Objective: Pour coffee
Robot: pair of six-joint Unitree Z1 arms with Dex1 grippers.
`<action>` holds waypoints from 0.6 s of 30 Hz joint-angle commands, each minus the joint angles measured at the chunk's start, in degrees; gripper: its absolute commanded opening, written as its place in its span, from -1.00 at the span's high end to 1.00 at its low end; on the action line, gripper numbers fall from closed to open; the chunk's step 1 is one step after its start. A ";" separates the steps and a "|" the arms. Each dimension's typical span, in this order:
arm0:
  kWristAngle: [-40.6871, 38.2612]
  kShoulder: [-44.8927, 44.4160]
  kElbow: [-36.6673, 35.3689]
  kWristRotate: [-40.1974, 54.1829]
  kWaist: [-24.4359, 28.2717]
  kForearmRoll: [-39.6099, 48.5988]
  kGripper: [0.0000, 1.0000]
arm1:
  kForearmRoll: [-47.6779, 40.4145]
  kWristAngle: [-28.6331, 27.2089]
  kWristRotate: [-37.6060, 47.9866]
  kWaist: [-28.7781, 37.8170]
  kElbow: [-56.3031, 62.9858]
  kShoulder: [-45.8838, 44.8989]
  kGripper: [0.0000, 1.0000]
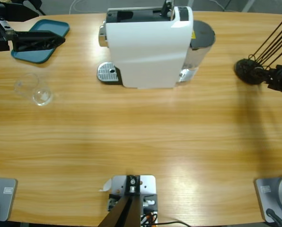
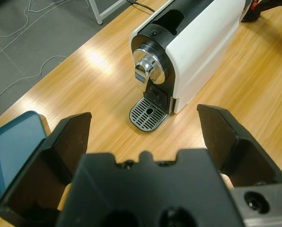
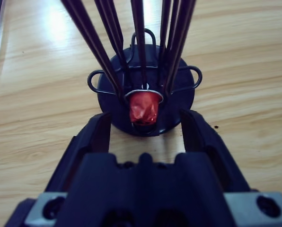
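Inspecting the worktop (image 1: 141, 142), I found the glass (image 1: 37, 92) standing alone near its left end, well apart from the coffee machine (image 1: 148, 45) and below the blue tray (image 1: 41, 40). It was clear and hard to make out against the wood; whether it held any coffee could not be told from the high view, and neither wrist view showed it.

In my judgement the glass would be light, rigid, smooth and breakable. It should be taken round the wall at mid-height with moderate pressure; a grip at the rim would risk tipping it, and a hard squeeze could crack it or let it slip.

The left hand (image 2: 143, 127) hung over the tray's edge with its jaws wide apart and empty, facing the machine's spout (image 2: 149, 70) and drip grid (image 2: 149, 113). The right hand (image 3: 145, 124) had its jaws apart on either side of a red capsule (image 3: 144, 108), not visibly touching it. The capsule sat at the bottom of a black wire rack (image 3: 145, 85) on a round base.

The rack's upper part was cut off in the right wrist view. The machine's top slot looked dark, and its contents could not be seen. Both arms were largely out of the high view.
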 commanded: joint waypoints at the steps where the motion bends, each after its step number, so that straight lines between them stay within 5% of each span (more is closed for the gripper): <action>1: 0.69 1.97 1.11 -0.70 -0.56 -0.56 -0.94 | -3.79 0.02 -1.36 -0.99 2.09 2.82 -0.07; 15: 0.62 2.18 1.11 -0.96 -0.56 -0.56 -0.94 | -5.35 -0.25 -3.90 -0.97 2.48 4.83 0.07; 18: 0.56 2.52 1.11 -1.32 -0.56 -0.58 -0.94 | -6.77 -0.28 -3.90 -1.06 2.83 5.02 0.26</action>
